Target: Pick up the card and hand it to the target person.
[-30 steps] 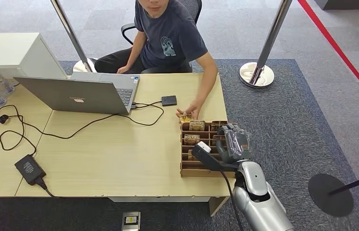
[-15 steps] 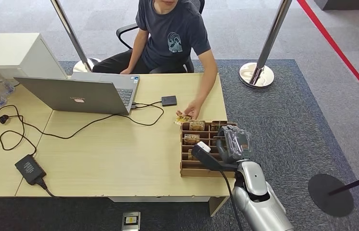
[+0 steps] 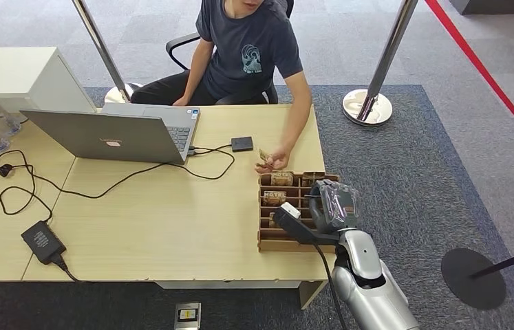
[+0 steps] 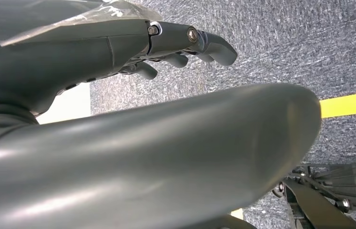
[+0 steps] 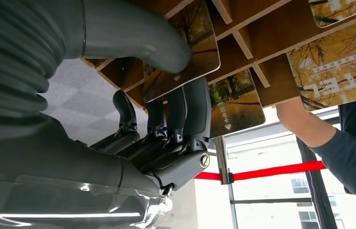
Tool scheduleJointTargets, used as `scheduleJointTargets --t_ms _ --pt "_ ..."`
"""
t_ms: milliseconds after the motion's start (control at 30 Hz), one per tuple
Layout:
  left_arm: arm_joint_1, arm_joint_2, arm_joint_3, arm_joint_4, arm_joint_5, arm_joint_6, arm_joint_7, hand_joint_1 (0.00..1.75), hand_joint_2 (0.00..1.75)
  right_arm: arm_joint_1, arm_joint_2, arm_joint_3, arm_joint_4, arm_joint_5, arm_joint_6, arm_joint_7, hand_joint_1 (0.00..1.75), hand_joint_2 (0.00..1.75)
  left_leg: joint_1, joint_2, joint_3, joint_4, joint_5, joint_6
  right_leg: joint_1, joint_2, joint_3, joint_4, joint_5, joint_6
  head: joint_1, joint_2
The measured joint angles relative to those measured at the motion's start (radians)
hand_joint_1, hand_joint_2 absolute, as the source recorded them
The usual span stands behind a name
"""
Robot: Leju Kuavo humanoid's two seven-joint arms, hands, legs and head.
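Right hand pinches a glossy autumn-print card, thumb against darker fingers, standing in the slotted brown wooden card rack at the table's right end. Seated person lies behind and slightly left of it. Left hand hangs loosely curled, holding nothing.

You have one laptop, one card tray, three stanchion posts, and one person.

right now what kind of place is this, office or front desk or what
Probably a mock hotel reception desk, set up indoors. A wooden card rack holds cards printed "HOTEL", a person sits behind the desk by a laptop, and barrier posts stand on the carpet.
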Motion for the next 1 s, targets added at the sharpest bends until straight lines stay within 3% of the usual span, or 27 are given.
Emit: scheduleJointTargets --t_ms 233,1000 --pt "0.0 0.0 0.0 0.0 0.0 -0.002 -0.005 0.0 0.0 0.0 0.003 0.0 -0.002 0.004 0.002 0.0 1.74 1.75 0.0 0.0 0.0 0.0 0.0 0.0 0.0 0.0 0.0 0.0 0.0 0.0 0.0 0.0" --pt "-0.005 -0.003 0.0 0.0 0.009 -0.002 -0.021 0.0 0.0 0.034 -0.021 0.005 -0.155 -0.015 0.025 -0.045 1.75 1.75 0.0 0.0 0.0 0.0 0.0 0.0 0.0 0.0 0.0 0.0 0.0 0.0 0.0 0.0"
